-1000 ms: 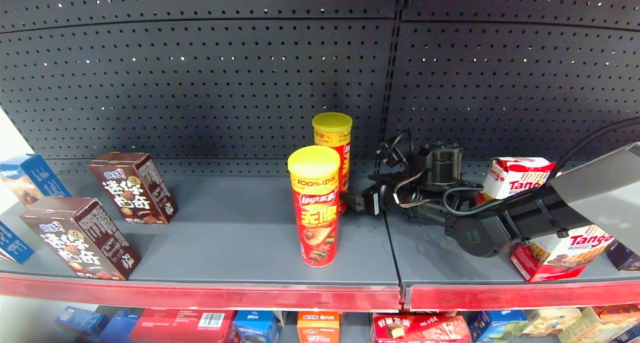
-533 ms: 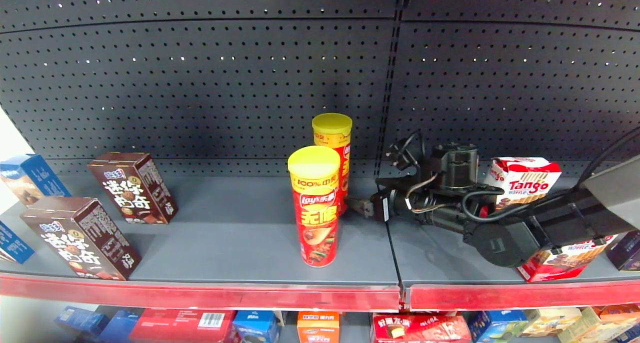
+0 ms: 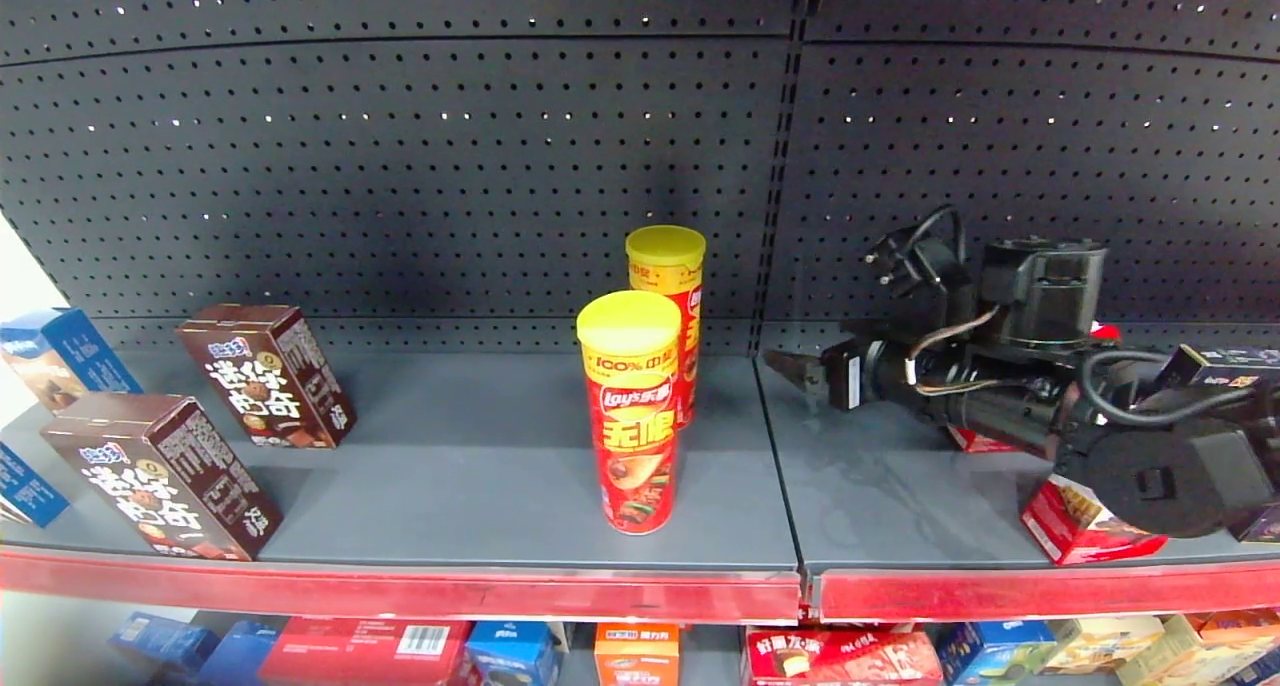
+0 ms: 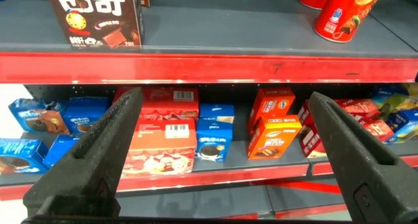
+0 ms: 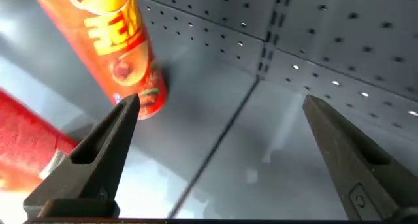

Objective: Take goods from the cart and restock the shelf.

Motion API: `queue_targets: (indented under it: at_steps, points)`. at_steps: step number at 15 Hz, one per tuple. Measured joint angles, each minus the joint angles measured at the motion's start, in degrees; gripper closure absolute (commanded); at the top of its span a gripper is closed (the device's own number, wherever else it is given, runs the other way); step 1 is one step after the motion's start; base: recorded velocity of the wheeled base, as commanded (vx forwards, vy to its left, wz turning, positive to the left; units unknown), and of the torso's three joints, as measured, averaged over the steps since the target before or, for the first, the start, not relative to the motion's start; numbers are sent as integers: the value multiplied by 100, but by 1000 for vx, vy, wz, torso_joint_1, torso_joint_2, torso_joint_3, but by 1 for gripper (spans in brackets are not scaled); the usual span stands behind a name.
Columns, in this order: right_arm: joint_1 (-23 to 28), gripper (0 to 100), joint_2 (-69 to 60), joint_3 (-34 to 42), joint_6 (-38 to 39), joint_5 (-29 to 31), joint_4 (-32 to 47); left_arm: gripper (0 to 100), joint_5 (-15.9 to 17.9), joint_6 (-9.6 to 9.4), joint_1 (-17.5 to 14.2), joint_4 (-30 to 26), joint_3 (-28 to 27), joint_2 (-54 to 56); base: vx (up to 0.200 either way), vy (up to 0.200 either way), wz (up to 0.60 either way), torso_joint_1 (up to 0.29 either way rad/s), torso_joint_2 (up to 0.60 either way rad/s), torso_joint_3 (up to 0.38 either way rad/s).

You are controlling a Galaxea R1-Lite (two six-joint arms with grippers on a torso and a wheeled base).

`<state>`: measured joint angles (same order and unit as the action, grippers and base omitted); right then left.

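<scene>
Two red chip cans with yellow lids stand upright mid-shelf: the front can (image 3: 632, 411) and the rear can (image 3: 666, 301) just behind it. My right gripper (image 3: 793, 371) hovers over the grey shelf (image 3: 480, 446) to the right of the cans, pointing at them, apart from both. It is open and holds nothing. In the right wrist view the right gripper (image 5: 220, 103) frames bare shelf, with a chip can (image 5: 124, 48) beyond one finger. My left gripper (image 4: 225, 96) is open and holds nothing, low in front of the shelf's red edge (image 4: 209, 67).
Brown cookie boxes (image 3: 265, 371) (image 3: 160, 471) and blue boxes (image 3: 65, 351) stand at the left. A red wafer box (image 3: 1085, 526) lies partly under my right arm. The pegboard wall (image 3: 450, 166) closes the back. The lower shelf (image 4: 215, 129) holds several packs.
My right gripper has drawn back from beside the rear can, moving right and slightly up. The arm now covers most of the wafer boxes. Both cans stay in place.
</scene>
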<state>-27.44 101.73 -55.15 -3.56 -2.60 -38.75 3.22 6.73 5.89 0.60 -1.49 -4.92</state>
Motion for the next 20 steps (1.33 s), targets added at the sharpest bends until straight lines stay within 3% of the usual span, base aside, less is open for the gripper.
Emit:
queue_targets:
  at_steps: [6, 13, 15, 20]
  points:
    - [553, 0, -1882, 942, -460, 138, 150, 0, 335, 41, 6, -6, -9, 0, 0, 0, 0, 0, 0, 0]
    - [2227, 0, -4385, 3088, -636, -51, 195, 0, 375, 63, 4, -16, -18, -4, 0, 0, 0, 0, 0, 0]
    - [2461, 0, -5157, 3771, -486, -126, 268, 0, 367, 62, 0, -13, -18, -6, 0, 0, 0, 0, 0, 0]
    - [2628, 0, -7356, 4851, -115, -154, 1925, 0, 354, -28, -11, -9, -11, -9, 0, 0, 0, 0, 0, 0]
